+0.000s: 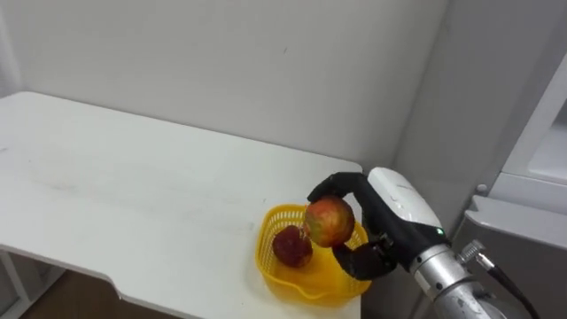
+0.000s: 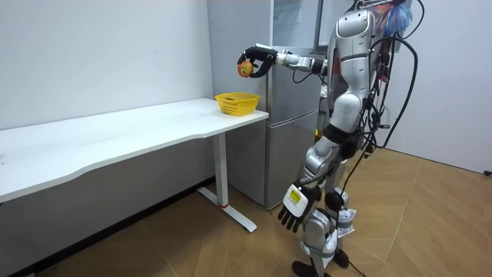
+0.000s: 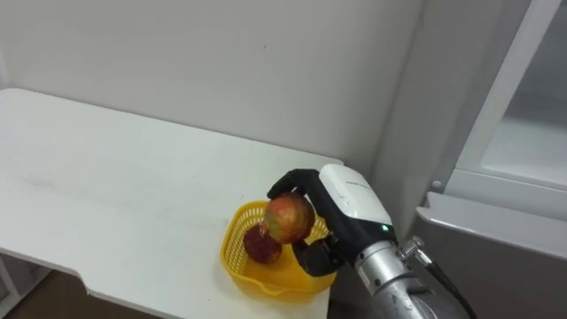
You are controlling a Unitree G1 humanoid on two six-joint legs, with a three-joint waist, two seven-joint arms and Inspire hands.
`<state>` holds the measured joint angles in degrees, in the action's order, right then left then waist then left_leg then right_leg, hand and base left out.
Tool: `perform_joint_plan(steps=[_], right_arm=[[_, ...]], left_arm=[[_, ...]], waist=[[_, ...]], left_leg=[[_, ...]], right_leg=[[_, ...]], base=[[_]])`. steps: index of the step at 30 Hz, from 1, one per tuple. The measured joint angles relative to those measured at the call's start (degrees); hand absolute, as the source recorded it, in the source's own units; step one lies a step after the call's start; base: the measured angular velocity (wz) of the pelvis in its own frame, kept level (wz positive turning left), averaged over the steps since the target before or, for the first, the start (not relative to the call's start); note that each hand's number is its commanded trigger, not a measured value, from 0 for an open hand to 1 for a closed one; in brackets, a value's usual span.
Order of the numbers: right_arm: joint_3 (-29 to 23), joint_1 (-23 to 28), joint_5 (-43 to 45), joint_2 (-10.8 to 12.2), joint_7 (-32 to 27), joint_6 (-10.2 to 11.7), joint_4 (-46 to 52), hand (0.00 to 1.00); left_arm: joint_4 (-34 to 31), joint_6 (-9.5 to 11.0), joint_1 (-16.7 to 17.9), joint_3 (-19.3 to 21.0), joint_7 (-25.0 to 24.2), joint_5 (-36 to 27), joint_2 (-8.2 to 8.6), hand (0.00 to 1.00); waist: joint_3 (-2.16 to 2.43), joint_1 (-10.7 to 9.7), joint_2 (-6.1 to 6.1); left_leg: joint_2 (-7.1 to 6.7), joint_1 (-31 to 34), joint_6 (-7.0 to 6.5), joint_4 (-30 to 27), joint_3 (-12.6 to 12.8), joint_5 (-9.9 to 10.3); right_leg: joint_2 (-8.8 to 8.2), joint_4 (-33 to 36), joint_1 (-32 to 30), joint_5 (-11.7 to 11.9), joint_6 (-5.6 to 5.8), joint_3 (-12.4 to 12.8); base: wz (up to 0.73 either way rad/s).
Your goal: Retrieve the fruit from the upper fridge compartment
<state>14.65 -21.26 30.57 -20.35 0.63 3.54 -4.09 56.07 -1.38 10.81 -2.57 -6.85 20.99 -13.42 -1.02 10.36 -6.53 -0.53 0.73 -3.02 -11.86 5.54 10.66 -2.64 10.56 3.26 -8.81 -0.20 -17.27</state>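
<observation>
White wall runs behind the long white counter (image 1: 133,195) in front of you, and the grey fridge (image 2: 288,138) stands just beside the counter's far end. At that end you have a yellow basket (image 1: 266,232) sitting near the edge, with a dark red fruit (image 1: 292,246) lying inside it. Your right robot hand (image 1: 394,208) reaches in from the lower right with its fingers and thumb curled round a pomegranate (image 1: 330,221), red with yellow patches. The pomegranate is held in the air above the basket, clear of the rim and of the red fruit below. From the room view you can see the robot standing upright beside the fridge with its right arm stretched out over the counter's end. Your left robot hand (image 2: 294,206) hangs low by the thigh, fingers relaxed and holding nothing.
</observation>
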Motion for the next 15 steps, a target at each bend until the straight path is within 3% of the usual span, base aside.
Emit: perform_joint_plan(steps=[13,15], right_arm=[[0.0,0.0,3.7,-0.1,1.6,0.1,-4.7,1.0],[0.0,0.0,4.0,-0.2,1.8,-0.1,-5.2,1.0]], left_arm=[[0.4,0.0,-0.6,0.1,-0.1,0.1,-0.02,0.0],[0.4,-0.1,-0.7,0.1,0.0,0.0,-0.02,0.0]], waist=[[-0.05,1.2,0.0],[-0.25,1.2,0.23]], left_leg=[[-0.19,0.7,-0.13,-0.7,-0.5,-0.1],[-0.2,0.8,-0.14,-0.8,-0.7,0.0]], right_leg=[[-0.17,0.0,-0.5,0.0,0.04,-0.1],[-0.15,0.0,-0.4,0.0,0.04,-0.1]], base=[[0.01],[0.05]])
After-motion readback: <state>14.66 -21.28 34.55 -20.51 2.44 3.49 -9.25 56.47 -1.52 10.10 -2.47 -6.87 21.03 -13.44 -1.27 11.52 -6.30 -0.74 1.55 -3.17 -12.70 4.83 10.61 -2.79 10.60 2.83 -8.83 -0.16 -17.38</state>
